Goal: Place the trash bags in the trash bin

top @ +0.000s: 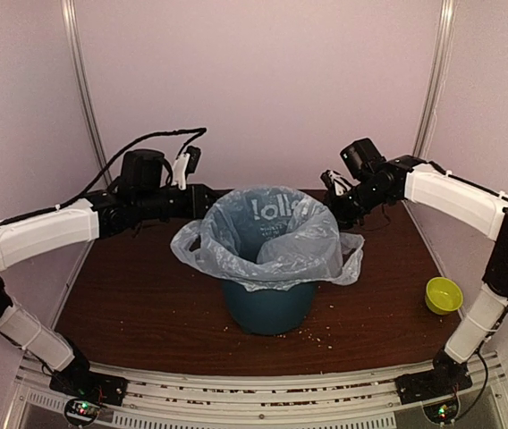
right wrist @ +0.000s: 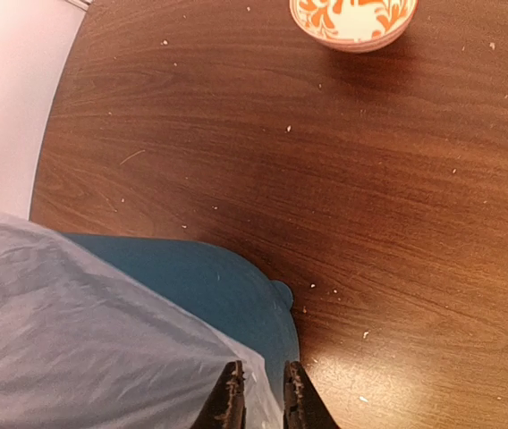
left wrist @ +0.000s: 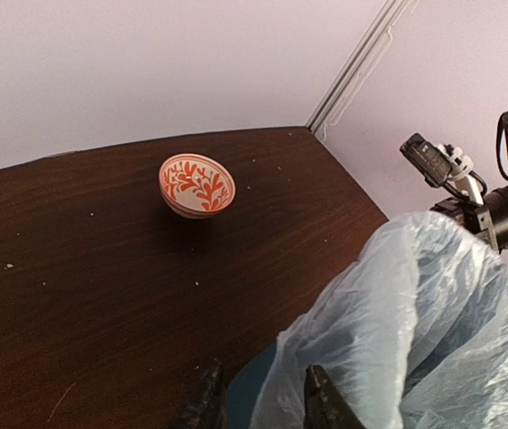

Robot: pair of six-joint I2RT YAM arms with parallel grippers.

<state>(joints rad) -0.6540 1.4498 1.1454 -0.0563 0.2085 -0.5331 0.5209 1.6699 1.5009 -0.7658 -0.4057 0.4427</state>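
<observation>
Left tool (left wrist: 263, 371) stood spread beside the trash bag (top: 267, 237); whether the narrowly parted right tool (right wrist: 262, 366) pinched its edge could not be told. The bag lined the trash bin (top: 267, 308) in the middle of the tabletop (top: 147, 304), folded over its rim to stay open.

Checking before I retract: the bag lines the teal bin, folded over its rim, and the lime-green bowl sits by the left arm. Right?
Not quite. The bag does line the teal bin, folded over its rim, but the lime-green bowl sits by the right arm; the top external view shows it.
</observation>
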